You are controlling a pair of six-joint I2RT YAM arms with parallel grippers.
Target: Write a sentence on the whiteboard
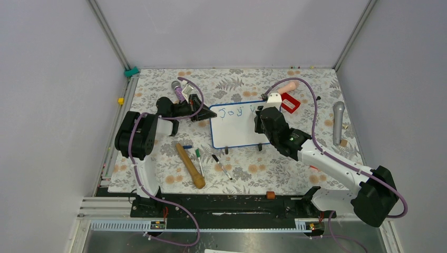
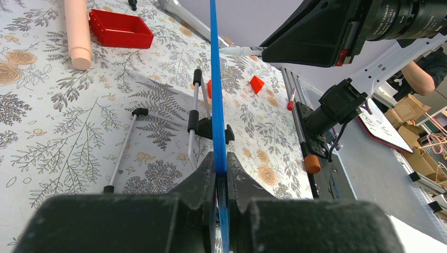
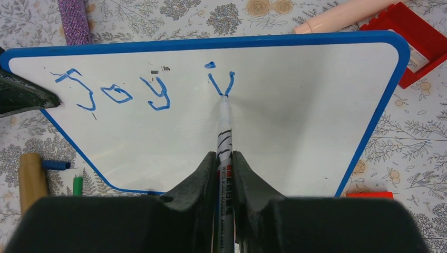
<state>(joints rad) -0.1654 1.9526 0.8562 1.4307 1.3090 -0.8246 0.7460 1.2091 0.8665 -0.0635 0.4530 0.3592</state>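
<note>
Whiteboard (image 3: pixel 295 137), glossy white in a thin blue frame, sits on the floral-print table (image 1: pixel 253 168), left gripper (image 2: pixel 220 167) clenched on its edge, right gripper (image 3: pixel 224 161) clamped on a slim white marker (image 3: pixel 225 121) touching beside blue "Joy" lettering (image 3: pixel 116 90); pressing too hard could skid the board and smear strokes.

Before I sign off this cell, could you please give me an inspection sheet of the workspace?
Surface: floral-patterned tablecloth.
Job's things: blue-framed glossy white whiteboard; blue handwritten sentence reads "Joy" plus unfinished strokes.
Clutter: wooden rod, red plastic tray, grey microphone, loose pens.
Grippers: left gripper shut on whiteboard's edge; right gripper shut on white marker, tip on board.
Cables: purple cables loop above the tablecloth.
Surroundings: plain grey walls.
</note>
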